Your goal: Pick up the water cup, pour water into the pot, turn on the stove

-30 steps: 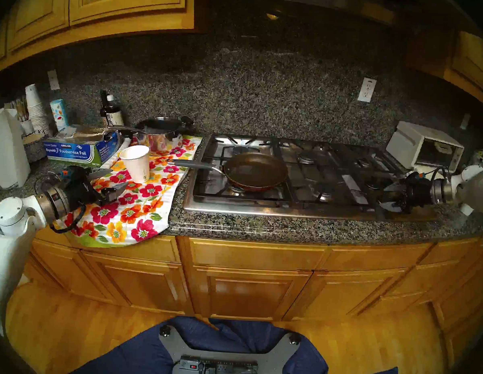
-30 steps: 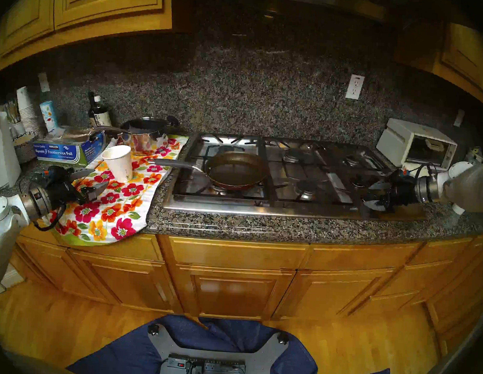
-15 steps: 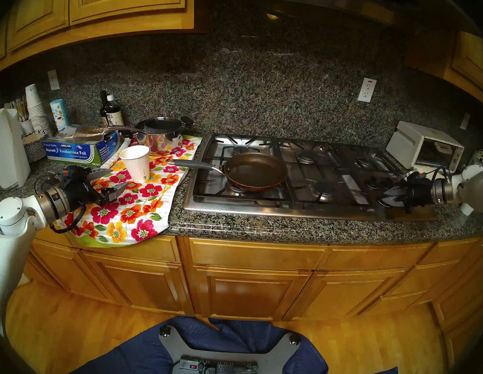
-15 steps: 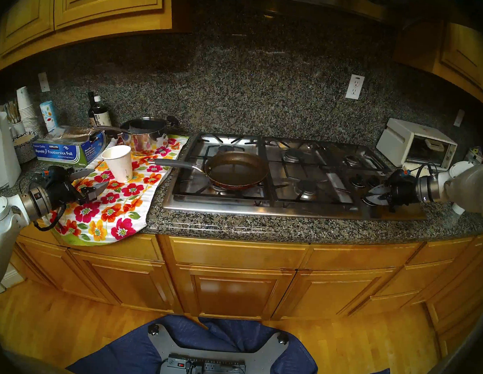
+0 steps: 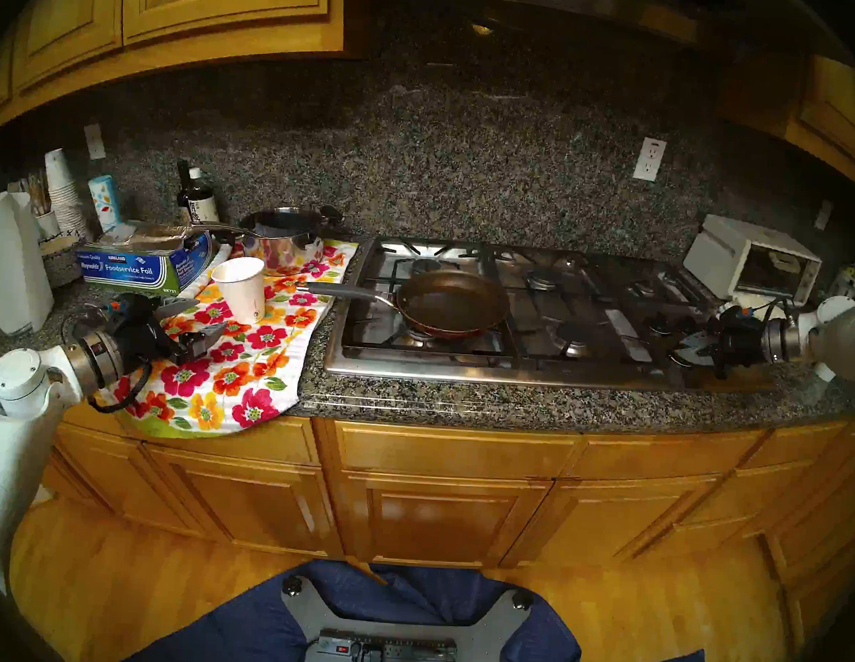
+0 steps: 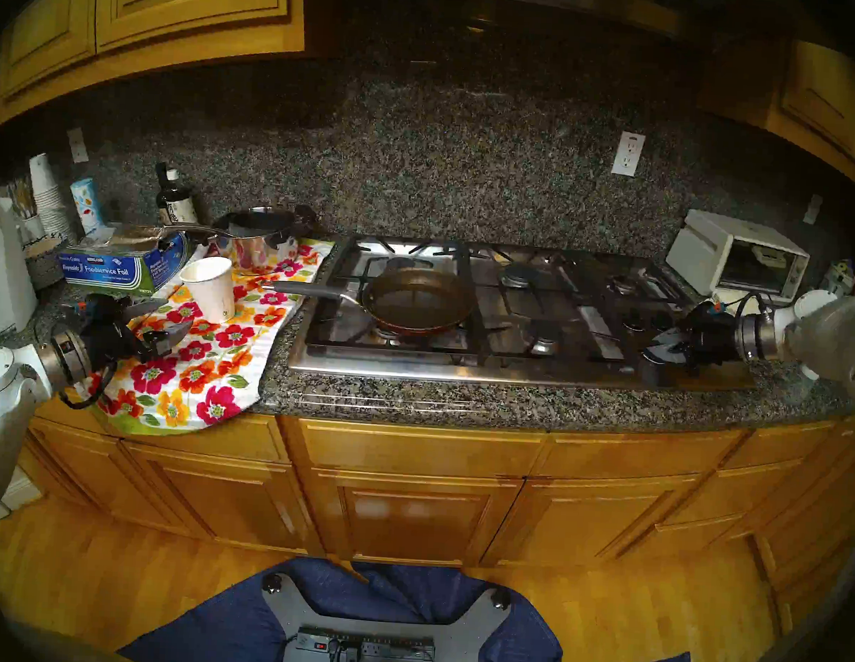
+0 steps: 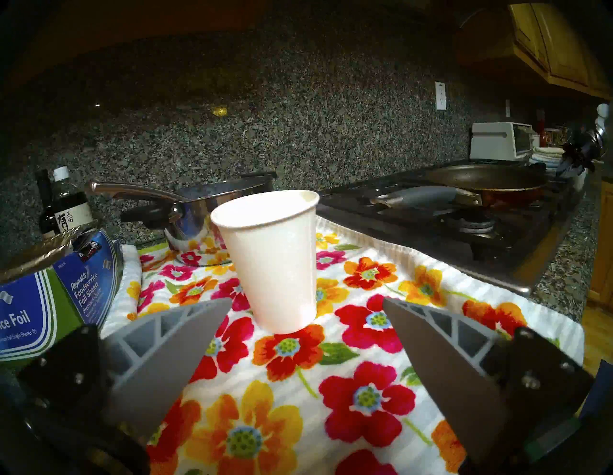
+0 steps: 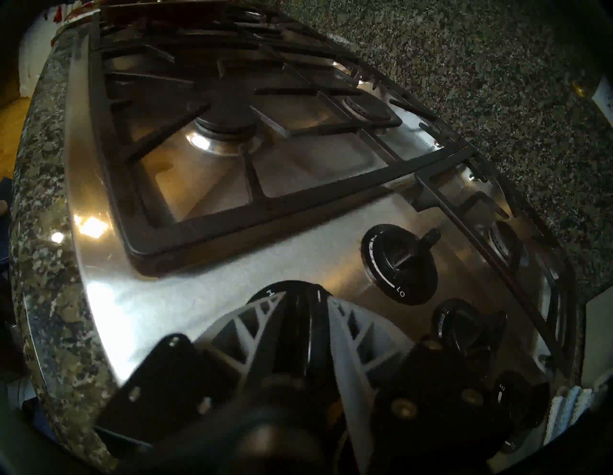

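Granite counter [image 5: 511,401] runs along the front over wooden cabinets, with a flowered towel [image 5: 246,363] draped at its left end. Nearest on that side, the left gripper [image 5: 193,320] hangs low over the towel with its jaws spread wide and empty; the wrist view shows the water cup [image 7: 275,262] upright just beyond the fingertips [image 7: 199,318], not touched. Whether water is in the cup cannot be told. At the near right, the right gripper [image 8: 305,318] is pinched on a black knob [image 8: 300,331] at the front of the stove [image 5: 463,369], its fingers pressed against the knob's two sides. Further back, the pot [image 5: 451,302] sits on the front-left burner, handle pointing toward the cup; no flame shows under it, and whether it holds water is unclear. At the towel's back end stand a steel saucepan [image 5: 287,234] and a foil box [image 5: 137,266]; a white toaster oven [image 5: 750,258] sits far right. By my reading the knob turn is under way, while the cup pickup and pour look done
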